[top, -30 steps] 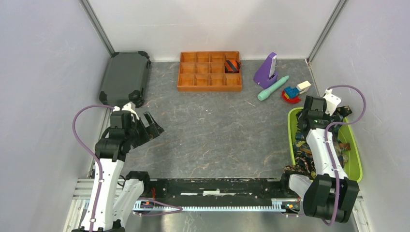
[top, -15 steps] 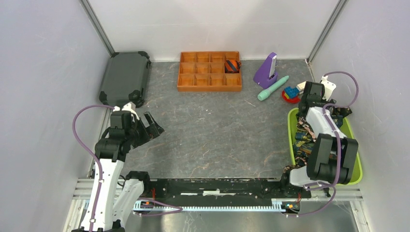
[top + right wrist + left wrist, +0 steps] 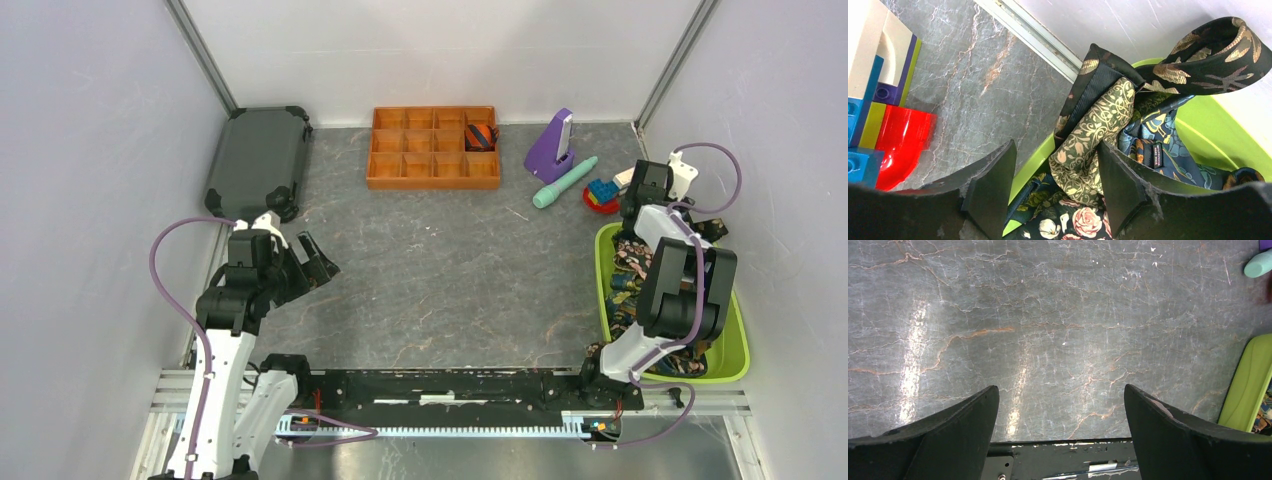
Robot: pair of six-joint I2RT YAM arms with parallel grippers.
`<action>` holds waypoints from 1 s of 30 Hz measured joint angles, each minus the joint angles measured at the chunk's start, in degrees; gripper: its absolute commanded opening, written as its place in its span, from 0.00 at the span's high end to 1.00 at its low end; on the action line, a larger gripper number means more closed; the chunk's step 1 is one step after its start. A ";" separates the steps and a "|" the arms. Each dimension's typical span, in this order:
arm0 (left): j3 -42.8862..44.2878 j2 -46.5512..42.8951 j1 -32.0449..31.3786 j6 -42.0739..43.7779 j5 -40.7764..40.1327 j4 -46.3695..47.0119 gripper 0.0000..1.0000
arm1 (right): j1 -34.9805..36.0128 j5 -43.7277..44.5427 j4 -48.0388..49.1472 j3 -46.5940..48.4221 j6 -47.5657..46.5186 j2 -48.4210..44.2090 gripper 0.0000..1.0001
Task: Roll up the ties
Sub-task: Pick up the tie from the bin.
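Counting one done: a striped rolled tie (image 3: pixel 481 135) sits in the far-right cell of the orange tray (image 3: pixel 432 183). The other cells look empty. Everything else is unrolled, so I'd call the task barely started.

The remaining ties (image 3: pixel 624 275) are heaped in the green bin (image 3: pixel 735 350) at the right edge of the table (image 3: pixel 1048 315), partly hidden under the right arm in the top view. They are a tangled pile, so I can't count them.

Close up at the bin's far end:
- olive tie (image 3: pixel 1083 145), cream vine print, folded and draped over the pile at the rim
- dark tie with gold leaves (image 3: pixel 1218 50), one end sticking up above the bin against the wall
- blue paisley tie (image 3: pixel 1158 140) with its label showing, and a rose-print tie (image 3: pixel 1073 225) lower down

All are limp and overlapping, so I'd expect a pull on one to drag its neighbours.

Right gripper (image 3: pixel 1055 145) is over the bin's far end. Its jaws are apart, straddling the olive tie, and nothing is clamped yet. Toy blocks (image 3: pixel 868 100) lie just outside the bin on the table.

Left gripper (image 3: pixel 1060 387) is on the left, well apart from the bin. It is spread wide over bare table and holds nothing.

Left to do, by my read: pinch the olive tie, lift it free, lay it flat mid-table, roll it, put it in the tray, and repeat for the rest.
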 measured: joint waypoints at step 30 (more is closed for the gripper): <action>0.00 0.28 -0.02 0.00 -0.04 -0.02 0.01 | -0.63 3.15 -0.76 -1.29 -1.73 -2.82 0.55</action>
